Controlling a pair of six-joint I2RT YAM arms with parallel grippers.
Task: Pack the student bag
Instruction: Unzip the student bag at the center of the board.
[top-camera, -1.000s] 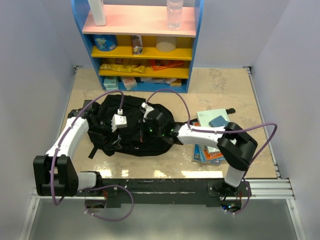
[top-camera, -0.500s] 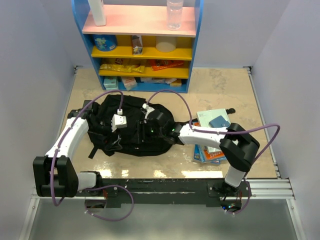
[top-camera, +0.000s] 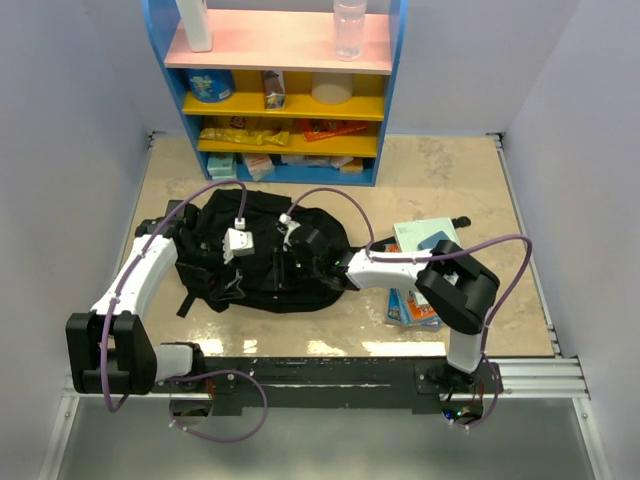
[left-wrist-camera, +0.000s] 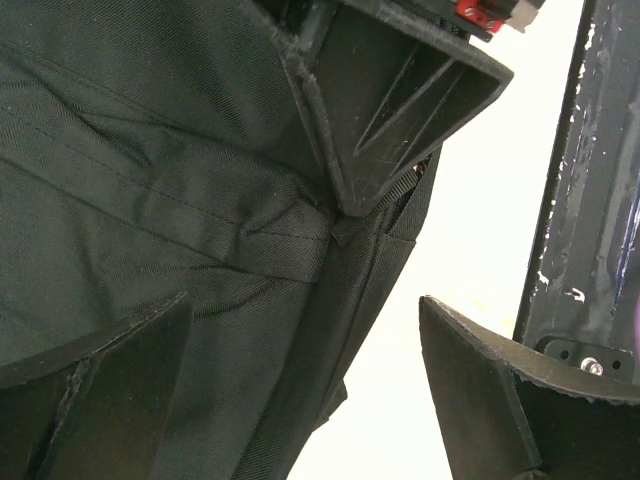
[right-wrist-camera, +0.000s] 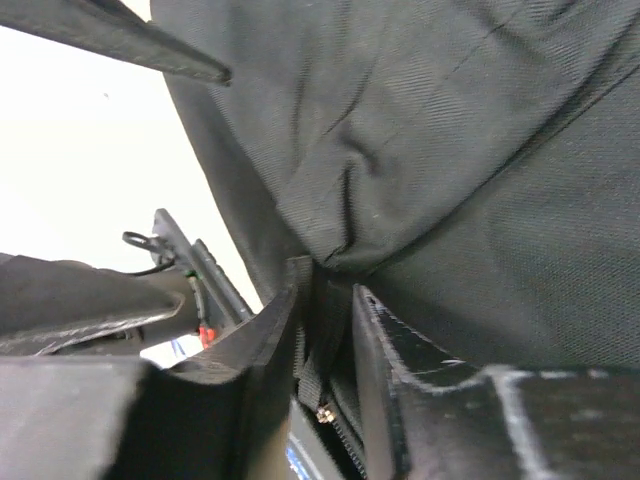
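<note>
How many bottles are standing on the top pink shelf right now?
2. A white bottle stands at the left end of the pink shelf, and a clear bottle toward the right. The frame edge cuts off both tops; more could be out of view.

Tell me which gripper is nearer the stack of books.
Right. The right gripper rests on the student bag's right side, just left of the stack of books; the left gripper is over the bag's middle, farther left.

I see the student bag (top-camera: 265, 285): big black soft fabric backpack, lying flat & slumped, left-centre of the table (top-camera: 450, 170). One strap trails off its near-left corner. Close up, the weave is creased & bunched.
</note>
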